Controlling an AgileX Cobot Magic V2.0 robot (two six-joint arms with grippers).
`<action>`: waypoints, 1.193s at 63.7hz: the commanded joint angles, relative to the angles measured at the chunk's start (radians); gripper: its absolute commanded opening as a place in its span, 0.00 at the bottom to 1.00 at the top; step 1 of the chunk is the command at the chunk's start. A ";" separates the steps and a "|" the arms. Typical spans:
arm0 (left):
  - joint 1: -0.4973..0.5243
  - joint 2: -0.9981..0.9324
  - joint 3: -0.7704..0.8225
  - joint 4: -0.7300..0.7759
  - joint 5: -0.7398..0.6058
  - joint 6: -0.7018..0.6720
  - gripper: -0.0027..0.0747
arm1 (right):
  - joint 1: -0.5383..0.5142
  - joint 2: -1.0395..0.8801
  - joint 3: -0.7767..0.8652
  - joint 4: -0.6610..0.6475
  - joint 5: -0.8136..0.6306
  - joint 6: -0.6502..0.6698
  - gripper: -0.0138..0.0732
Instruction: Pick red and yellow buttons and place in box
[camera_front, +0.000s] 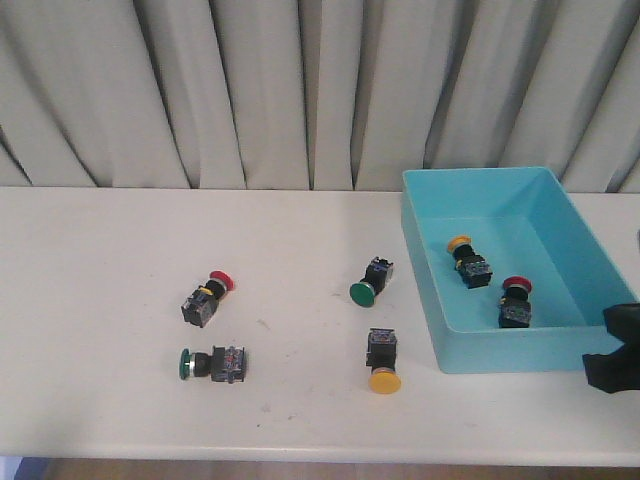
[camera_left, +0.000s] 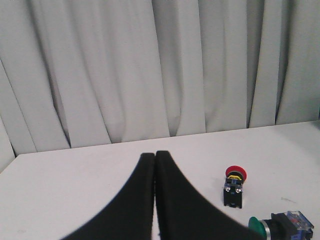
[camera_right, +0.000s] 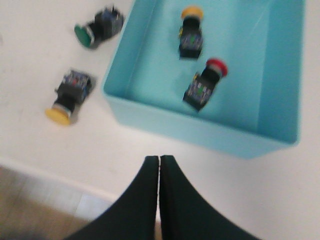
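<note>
Front view, yellow button (camera_front: 383, 363) near box (camera_front: 437, 330), left of right pincer (camera_front: 612, 360)

The front view looks forward and down over the table (camera_front: 100, 250) toward a curtain (camera_front: 250, 90), taking in every button and the box (camera_front: 575, 235) from some way off. The left wrist view sits low, near the table, facing the curtain; it shares the red button (camera_left: 235, 172) and the green button (camera_left: 260, 226) beside it with the front view. The right wrist view looks steeply down from near the table's front edge, sharing the box and the yellow button (camera_right: 60, 114) with the front view.
</note>
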 joint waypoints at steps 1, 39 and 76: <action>-0.001 -0.014 0.048 0.000 -0.081 -0.009 0.03 | -0.032 -0.121 0.064 0.009 -0.249 -0.017 0.15; -0.001 -0.014 0.048 0.000 -0.081 -0.009 0.03 | -0.115 -0.859 0.738 0.026 -0.734 0.021 0.16; -0.001 -0.014 0.048 0.000 -0.081 -0.009 0.03 | -0.110 -0.865 0.743 0.023 -0.730 0.017 0.16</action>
